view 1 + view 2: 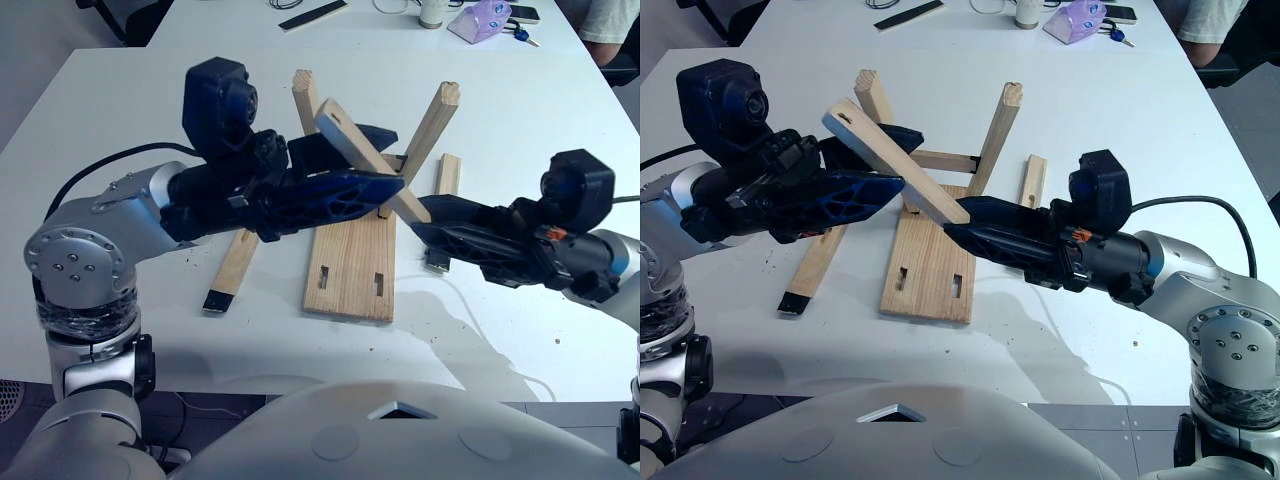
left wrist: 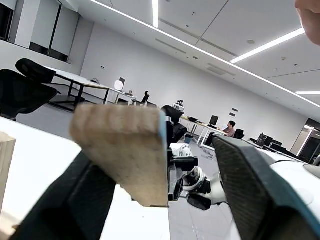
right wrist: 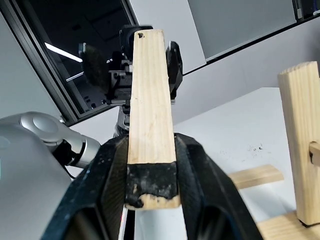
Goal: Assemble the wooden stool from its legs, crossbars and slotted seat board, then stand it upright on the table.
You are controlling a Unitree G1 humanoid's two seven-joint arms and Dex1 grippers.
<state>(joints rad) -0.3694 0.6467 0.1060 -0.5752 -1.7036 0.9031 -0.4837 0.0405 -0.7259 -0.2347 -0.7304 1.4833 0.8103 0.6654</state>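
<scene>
The leg (image 1: 362,152), right jaws clamped on its black end and left jaws apart around its top, seems due for slotting into the seat board (image 1: 350,265) below.

Head stereo pair looks fwd & down over table (image 1: 520,120), near-identical overlap, L wrist cam close, aimed up along leg (image 2: 125,150), R wrist cam close on same leg, opp. end

obstacle: tilted legs (image 1: 437,125) behind seat board (image 1: 350,262) | free: table (image 1: 250,345) front
</scene>
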